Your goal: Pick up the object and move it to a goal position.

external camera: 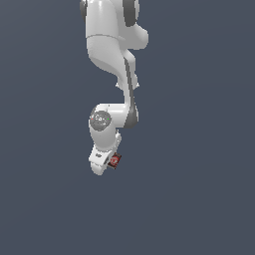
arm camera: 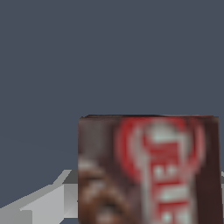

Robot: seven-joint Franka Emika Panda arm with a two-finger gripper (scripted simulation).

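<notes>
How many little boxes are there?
1. The small brown box with its red-and-white label sits at the end effector, by the fingers; the wrist view shows it close up. No others visible.

The arm [external camera: 107,45] looked like smooth, glossy white plastic with grey trim. The box [arm camera: 148,170] had a matt, printed brown face bearing a red-and-white label.

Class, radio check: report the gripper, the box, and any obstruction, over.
White gripper low on the arm, jaw state unreadable. Small dark-brown flat box with red-and-white label at the fingers, large in the lower part of the wrist view. Nothing seen in the way.
</notes>
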